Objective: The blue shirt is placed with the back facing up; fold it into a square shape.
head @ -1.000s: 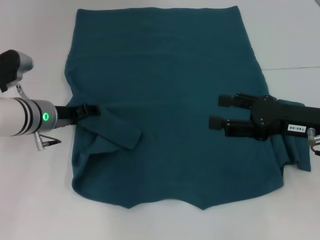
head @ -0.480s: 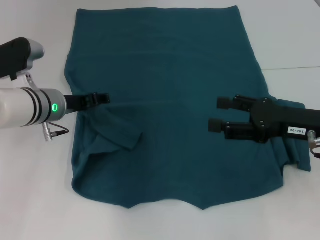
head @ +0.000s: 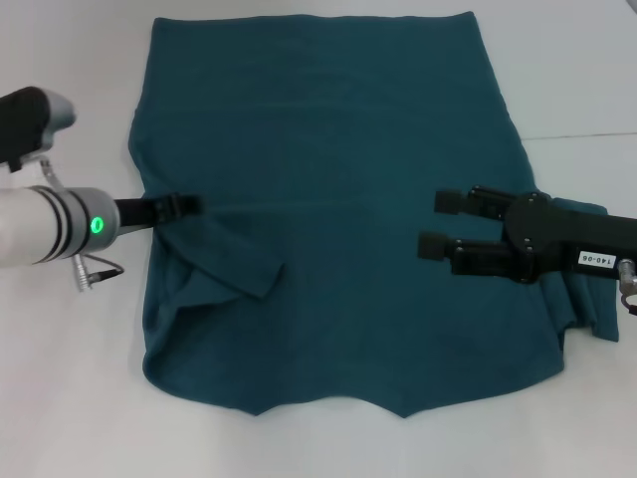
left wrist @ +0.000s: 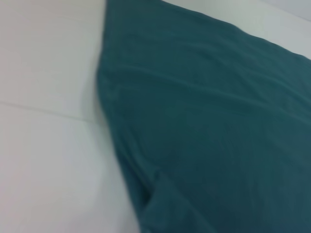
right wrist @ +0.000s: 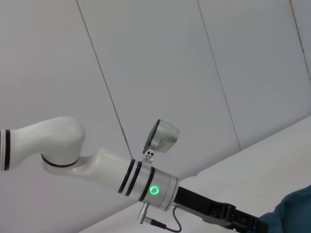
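The blue shirt (head: pixel 328 169) lies spread flat on the white table (head: pixel 70 378), filling most of the head view. Its left sleeve (head: pixel 234 264) is folded inward onto the body. The right sleeve (head: pixel 587 304) sticks out beneath my right arm. My left gripper (head: pixel 184 205) sits at the shirt's left edge, just above the folded sleeve. My right gripper (head: pixel 438 223) hovers over the shirt's right side, open with nothing between its fingers. The left wrist view shows the blue shirt (left wrist: pixel 209 121) and its edge on the table. The right wrist view shows my left gripper (right wrist: pixel 233 218) far off.
White table surrounds the shirt on all sides, with a thin seam (head: pixel 582 134) at the right. A scalloped edge of the shirt (head: pixel 328 403) is nearest me. The right wrist view shows a panelled wall behind the left arm (right wrist: pixel 146 182).
My left gripper stayed at the shirt's left edge, shifting only slightly. The right gripper and the shirt have hardly shifted.
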Robot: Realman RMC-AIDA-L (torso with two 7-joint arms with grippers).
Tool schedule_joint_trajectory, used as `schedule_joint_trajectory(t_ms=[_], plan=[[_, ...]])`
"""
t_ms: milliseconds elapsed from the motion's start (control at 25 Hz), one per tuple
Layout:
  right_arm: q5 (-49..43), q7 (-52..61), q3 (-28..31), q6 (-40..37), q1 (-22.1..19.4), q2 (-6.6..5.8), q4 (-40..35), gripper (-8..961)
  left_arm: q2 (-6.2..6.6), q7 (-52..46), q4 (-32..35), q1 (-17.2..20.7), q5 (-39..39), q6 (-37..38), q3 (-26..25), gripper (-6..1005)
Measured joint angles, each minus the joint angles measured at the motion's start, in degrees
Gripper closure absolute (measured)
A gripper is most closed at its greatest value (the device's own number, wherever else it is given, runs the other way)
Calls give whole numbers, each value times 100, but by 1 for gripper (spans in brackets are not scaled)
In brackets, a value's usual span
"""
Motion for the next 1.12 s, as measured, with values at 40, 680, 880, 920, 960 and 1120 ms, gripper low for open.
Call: schedule_joint_trajectory(t_ms=[40,680,880,920,960,1120], plan=[[0,0,-5,4,0,0,0,70,10,-4,0,23,1,-17,0,306],[-2,-2,6,-5,0,0,-2,73,7,327,-202,89,-6,-354,238,492],[-2,-3,5,-14,0,0,-2,74,-23,333,-213,94,-15,-431,239,790],[-2,-3,2,-15,0,0,-2,75,-32,336,-213,100,-16,-453,239,808],[-2,-3,1,-16,0,0,-2,75,-39,341,-213,104,-17,-467,239,827],[-2,0,7,-17,0,0,13,76,-56,369,-225,97,-18,-544,239,902]])
